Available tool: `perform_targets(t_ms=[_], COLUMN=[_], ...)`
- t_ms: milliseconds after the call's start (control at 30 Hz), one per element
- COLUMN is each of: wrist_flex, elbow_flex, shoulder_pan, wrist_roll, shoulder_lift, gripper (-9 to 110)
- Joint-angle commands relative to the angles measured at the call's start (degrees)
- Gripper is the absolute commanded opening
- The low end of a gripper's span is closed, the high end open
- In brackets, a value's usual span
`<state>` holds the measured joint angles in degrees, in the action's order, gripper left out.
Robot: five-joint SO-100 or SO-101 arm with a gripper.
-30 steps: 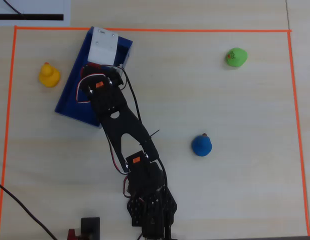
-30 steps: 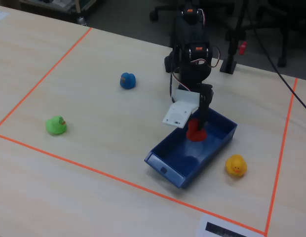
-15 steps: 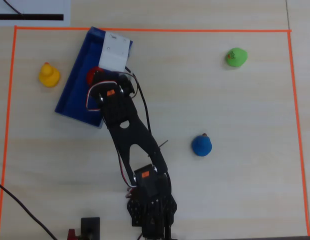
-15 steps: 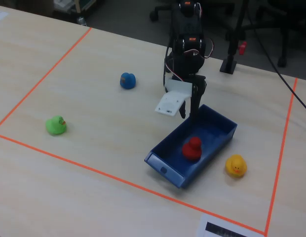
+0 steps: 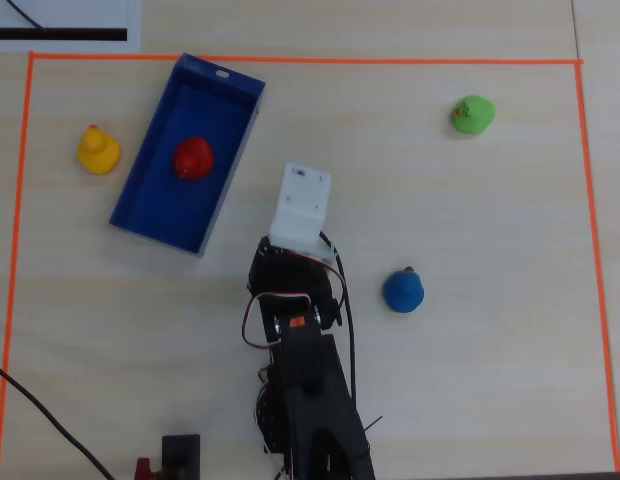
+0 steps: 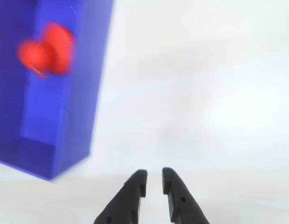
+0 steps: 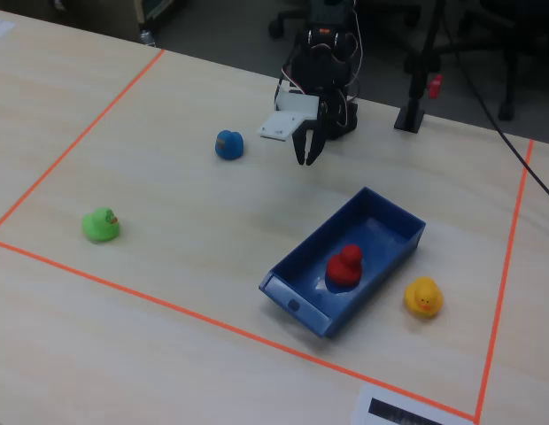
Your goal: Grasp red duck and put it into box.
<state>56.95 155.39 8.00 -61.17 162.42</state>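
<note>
Item: gripper (image 6: 154, 179). Fingers nearly pressed together with only a narrow slit between, nothing held; hung above bare table (image 5: 470, 380) in the wrist view.

Item: red duck (image 5: 193, 157). Lay inside the blue box (image 5: 158, 231), roughly mid-floor, toward 10 o'clock from the gripper in both the overhead and wrist views. The gripper stood clear of the box, just beside its near long wall.

Item: blue box. Long axis ran about 1 to 7 o'clock in the overhead view; held the red duck only.

Judgement: placement looked complete; only a withdrawal seemed left.

Others, outside the box: yellow duck (image 5: 97, 150) at 9 o'clock of it, blue duck (image 5: 402, 290), green duck (image 5: 472, 115).
</note>
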Motion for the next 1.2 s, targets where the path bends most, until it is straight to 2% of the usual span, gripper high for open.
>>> perform_targets(t_ms=[0,233,567,800,1167], wrist_flex=[1.5,2.2,17.8,17.8,17.8], elbow_flex=[8.1,22.8,22.9,22.9,22.9], shoulder_pan=[-0.7,-2.0,-2.8,-8.6,-8.9], wrist_roll=[-0.5,-1.0,-7.8,-7.6,-7.6], shoulder_lift=[16.9,27.2,27.3,27.3,27.3], gripper=[0,0,0,4,4])
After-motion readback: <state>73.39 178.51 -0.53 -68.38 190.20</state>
